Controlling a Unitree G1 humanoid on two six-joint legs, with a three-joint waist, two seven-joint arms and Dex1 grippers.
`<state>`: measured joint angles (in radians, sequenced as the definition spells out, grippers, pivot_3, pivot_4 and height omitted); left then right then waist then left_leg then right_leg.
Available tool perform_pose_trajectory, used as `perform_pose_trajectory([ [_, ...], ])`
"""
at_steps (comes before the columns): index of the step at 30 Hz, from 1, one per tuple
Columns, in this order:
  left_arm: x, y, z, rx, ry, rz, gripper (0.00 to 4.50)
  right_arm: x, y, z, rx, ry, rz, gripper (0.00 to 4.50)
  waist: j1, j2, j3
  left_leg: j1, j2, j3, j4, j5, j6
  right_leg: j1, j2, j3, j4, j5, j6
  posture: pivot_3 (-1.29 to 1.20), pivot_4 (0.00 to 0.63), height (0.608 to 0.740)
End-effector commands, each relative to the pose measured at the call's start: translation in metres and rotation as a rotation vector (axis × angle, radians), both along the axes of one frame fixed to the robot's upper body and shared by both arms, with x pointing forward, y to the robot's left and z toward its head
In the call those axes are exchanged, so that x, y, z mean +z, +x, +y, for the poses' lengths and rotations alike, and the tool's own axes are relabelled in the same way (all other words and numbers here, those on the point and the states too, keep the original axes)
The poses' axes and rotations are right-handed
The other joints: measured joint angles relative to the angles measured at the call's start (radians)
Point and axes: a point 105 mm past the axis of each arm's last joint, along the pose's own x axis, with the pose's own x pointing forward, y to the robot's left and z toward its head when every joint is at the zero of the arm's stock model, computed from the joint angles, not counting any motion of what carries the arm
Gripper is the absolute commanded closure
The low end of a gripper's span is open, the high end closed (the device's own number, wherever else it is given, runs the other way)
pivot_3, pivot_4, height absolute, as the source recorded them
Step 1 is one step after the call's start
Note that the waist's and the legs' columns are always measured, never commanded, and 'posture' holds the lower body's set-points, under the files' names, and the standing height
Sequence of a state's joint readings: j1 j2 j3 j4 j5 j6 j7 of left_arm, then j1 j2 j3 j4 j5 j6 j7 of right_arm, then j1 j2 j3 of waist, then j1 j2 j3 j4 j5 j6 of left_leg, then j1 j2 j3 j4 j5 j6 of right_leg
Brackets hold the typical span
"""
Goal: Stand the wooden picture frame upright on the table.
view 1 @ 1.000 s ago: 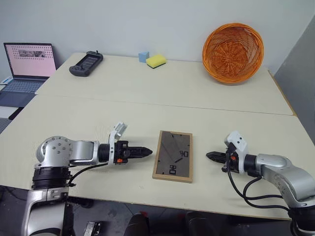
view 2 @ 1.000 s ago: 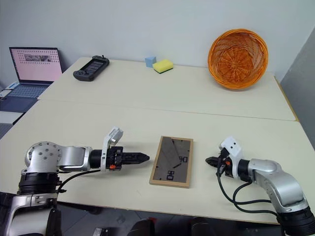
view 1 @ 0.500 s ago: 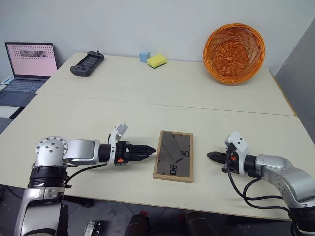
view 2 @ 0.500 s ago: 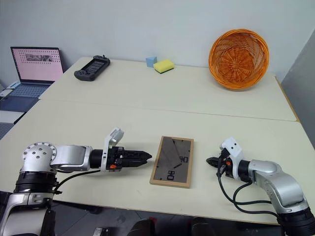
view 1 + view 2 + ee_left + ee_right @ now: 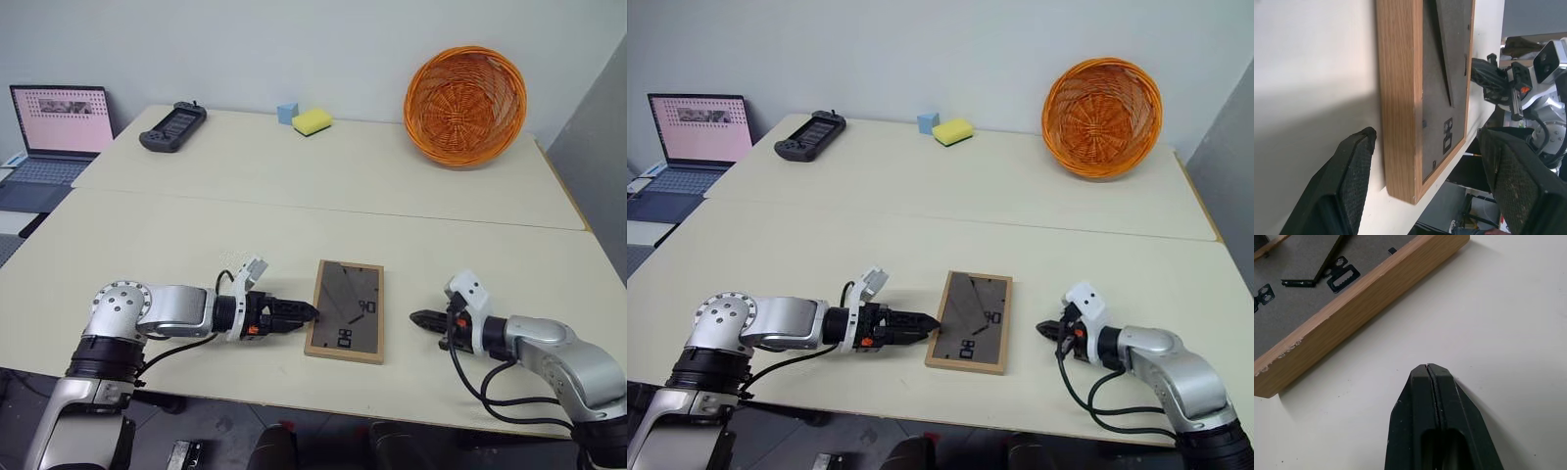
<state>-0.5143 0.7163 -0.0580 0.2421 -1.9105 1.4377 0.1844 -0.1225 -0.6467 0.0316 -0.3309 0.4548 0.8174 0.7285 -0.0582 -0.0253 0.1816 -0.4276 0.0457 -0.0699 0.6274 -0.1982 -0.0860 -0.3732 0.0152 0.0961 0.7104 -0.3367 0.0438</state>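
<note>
The wooden picture frame (image 5: 345, 310) lies flat on the table (image 5: 196, 235) near its front edge, dark grey back panel and folded prop facing up. My left gripper (image 5: 306, 313) is low over the table with its tips right at the frame's left long edge. In the left wrist view it is open (image 5: 1428, 134), its fingers (image 5: 1352, 186) spread wide with the wood border (image 5: 1398, 98) ahead between them and no contact showing. My right gripper (image 5: 417, 318) rests shut a short way right of the frame, pointing at it, its closed tips (image 5: 1427, 369) apart from the wood.
On the far table stand a tilted orange wicker basket (image 5: 463, 103), a yellow sponge (image 5: 312, 120), a blue cube (image 5: 285, 112) and a black game controller (image 5: 172, 125). A laptop (image 5: 57, 122) sits at far left. A grey panel (image 5: 598, 166) rises at right.
My left gripper has opened from nearly shut and slid right, reaching the frame's left edge. The right gripper has moved down a little, still shut.
</note>
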Motion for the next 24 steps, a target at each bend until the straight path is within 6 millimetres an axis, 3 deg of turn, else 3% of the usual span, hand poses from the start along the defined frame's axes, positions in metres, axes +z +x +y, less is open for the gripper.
perform_pose_trajectory([
  [1, 0.004, 0.002, -0.002, 0.006, -0.015, 0.000, 0.97, 0.000, -0.008, 0.008, 0.001, 0.035, 0.013, 4.50, 0.000, 0.000, 0.000, 0.000, 0.000, 0.000, 0.000, 0.000, 0.000, 0.000, 0.000, 0.000, 0.000, 0.000, 0.000, 0.00, 0.150, 0.740],
  [5, 0.004, 0.003, -0.004, 0.010, -0.018, 0.003, 0.97, -0.005, -0.008, 0.016, -0.023, 0.069, 0.051, 4.50, 0.000, 0.000, 0.000, 0.000, 0.000, 0.000, 0.000, 0.000, 0.000, 0.000, 0.000, 0.000, 0.000, 0.000, 0.000, 0.00, 0.150, 0.740],
  [11, 0.003, 0.003, -0.006, 0.006, -0.021, 0.005, 0.97, 0.009, -0.003, 0.031, -0.053, 0.196, 0.122, 4.50, -0.002, 0.000, 0.000, 0.001, 0.001, 0.000, 0.000, 0.000, 0.000, 0.000, 0.001, 0.001, 0.000, 0.000, 0.000, 0.00, 0.150, 0.740],
  [24, 0.003, 0.002, -0.006, 0.011, -0.021, 0.002, 0.97, 0.009, 0.009, 0.048, -0.038, 0.210, 0.126, 4.50, 0.000, 0.000, 0.000, 0.000, 0.000, 0.001, -0.001, 0.000, 0.000, 0.000, 0.001, 0.001, -0.001, 0.000, 0.000, 0.00, 0.150, 0.740],
])
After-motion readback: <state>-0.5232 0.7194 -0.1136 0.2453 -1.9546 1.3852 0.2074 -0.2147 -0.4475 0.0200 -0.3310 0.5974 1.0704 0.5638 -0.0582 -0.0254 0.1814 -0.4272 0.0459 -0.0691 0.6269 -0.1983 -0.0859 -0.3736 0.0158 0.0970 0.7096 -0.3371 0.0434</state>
